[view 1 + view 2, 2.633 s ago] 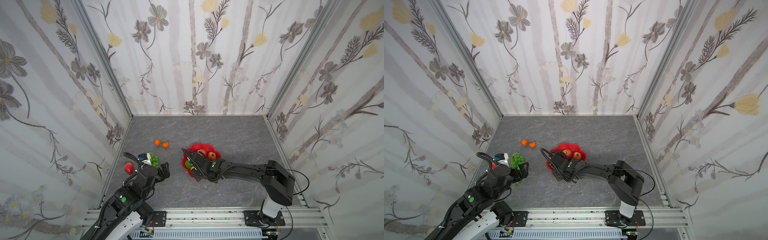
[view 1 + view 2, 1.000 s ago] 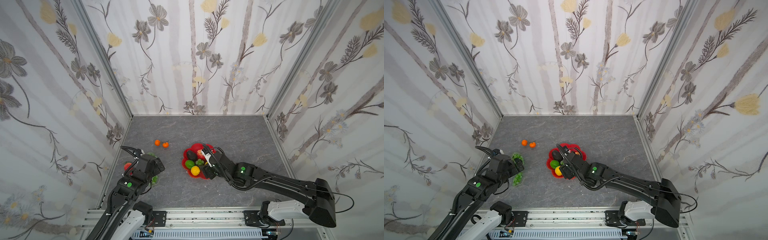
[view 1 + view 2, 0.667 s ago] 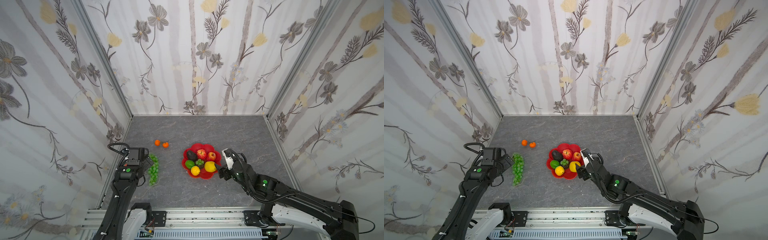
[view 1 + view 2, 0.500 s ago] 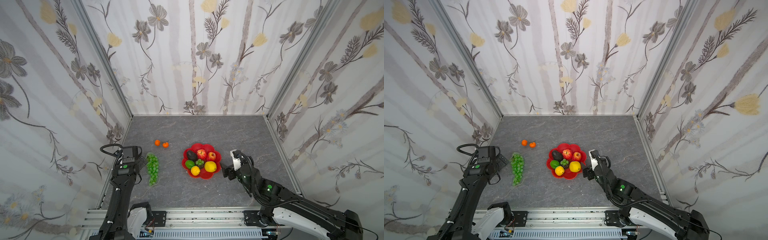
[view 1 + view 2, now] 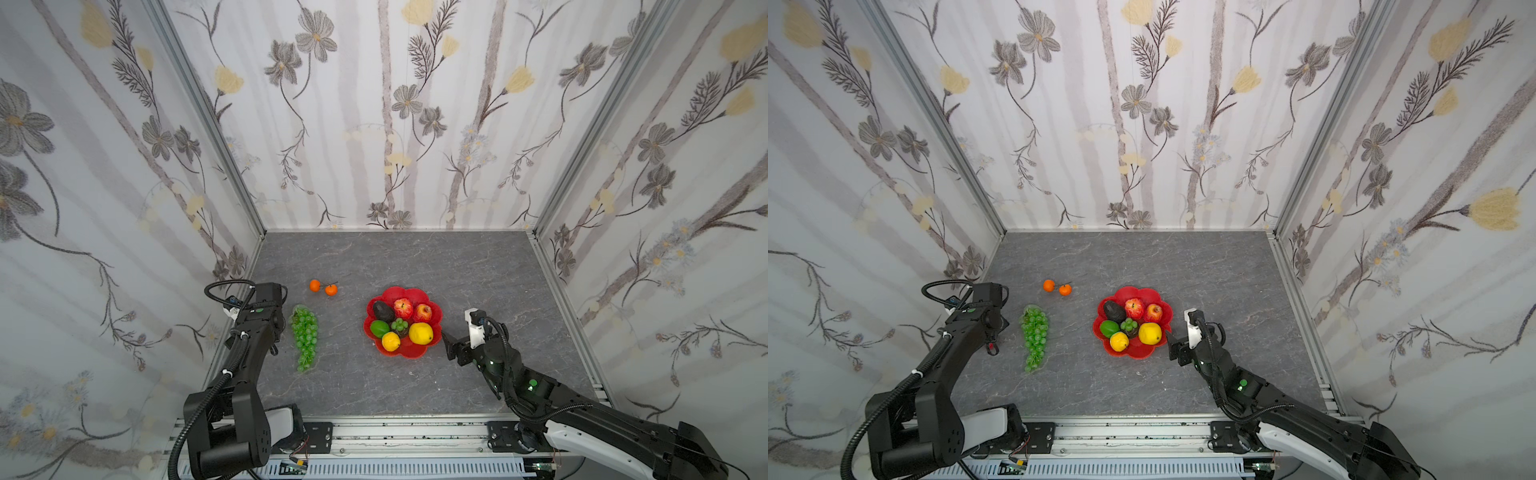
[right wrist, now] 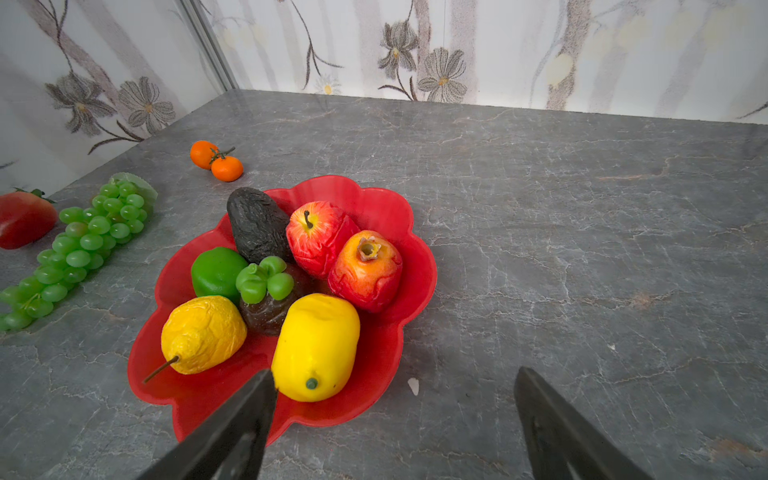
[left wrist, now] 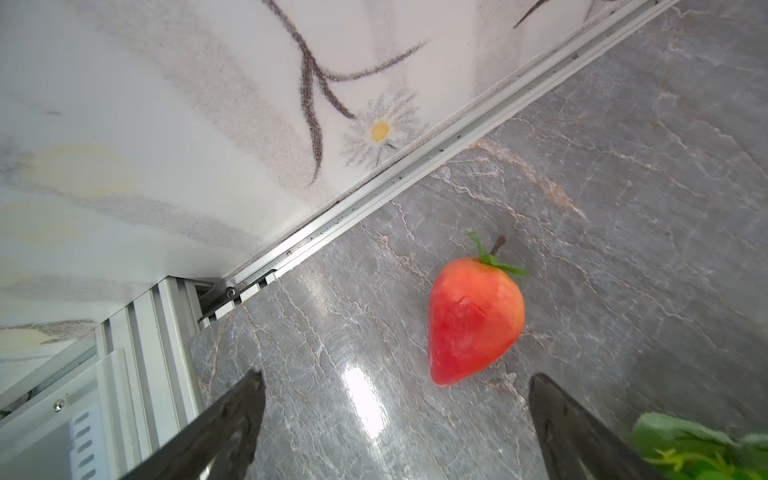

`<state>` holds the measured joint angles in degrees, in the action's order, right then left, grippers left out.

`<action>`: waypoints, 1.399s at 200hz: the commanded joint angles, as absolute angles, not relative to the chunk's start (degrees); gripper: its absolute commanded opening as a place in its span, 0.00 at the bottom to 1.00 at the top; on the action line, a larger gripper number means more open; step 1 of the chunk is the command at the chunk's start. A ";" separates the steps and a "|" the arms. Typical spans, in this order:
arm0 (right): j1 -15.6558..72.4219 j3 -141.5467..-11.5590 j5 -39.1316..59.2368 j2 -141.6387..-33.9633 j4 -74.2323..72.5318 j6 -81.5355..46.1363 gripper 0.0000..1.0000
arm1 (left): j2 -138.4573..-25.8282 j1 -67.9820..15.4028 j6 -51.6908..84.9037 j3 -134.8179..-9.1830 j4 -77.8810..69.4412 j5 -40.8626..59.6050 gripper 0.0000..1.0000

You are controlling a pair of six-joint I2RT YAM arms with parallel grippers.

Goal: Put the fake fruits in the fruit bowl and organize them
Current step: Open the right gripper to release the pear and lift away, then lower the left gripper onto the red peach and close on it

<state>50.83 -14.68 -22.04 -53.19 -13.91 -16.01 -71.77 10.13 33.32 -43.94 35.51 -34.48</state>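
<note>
The red flower-shaped fruit bowl holds a dark avocado, two red apples, a green lime, a yellow lemon, a pear and a small dark fruit with a green top. The long green grape bunch lies left of the bowl. Two orange tangerines sit behind the grapes. My right gripper is open and empty beside the bowl's front right rim. My left gripper is open above a red strawberry-shaped fruit.
The left arm stands between the grapes and the left wall's metal rail. Flowered walls close the grey marbled table on three sides. A metal frame runs along the front edge.
My right gripper has drawn back out of the bowl to its right, leaving the fruits in it. My left gripper has left the grapes on the table and swung toward the left wall.
</note>
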 commanded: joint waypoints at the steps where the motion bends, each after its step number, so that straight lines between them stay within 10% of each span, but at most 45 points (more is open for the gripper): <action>1: 50.80 -15.37 -20.14 -54.50 -19.07 -15.91 0.89 | -74.50 11.85 30.96 -44.45 31.71 -34.00 0.94; 280: 50.71 -13.53 -21.30 -58.82 -24.60 -14.76 0.88 | -89.59 16.42 28.37 -49.18 28.51 -22.86 0.48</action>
<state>50.72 -13.02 -20.97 -58.52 -21.87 -15.33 -90.56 16.34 28.47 -49.39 29.52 -22.68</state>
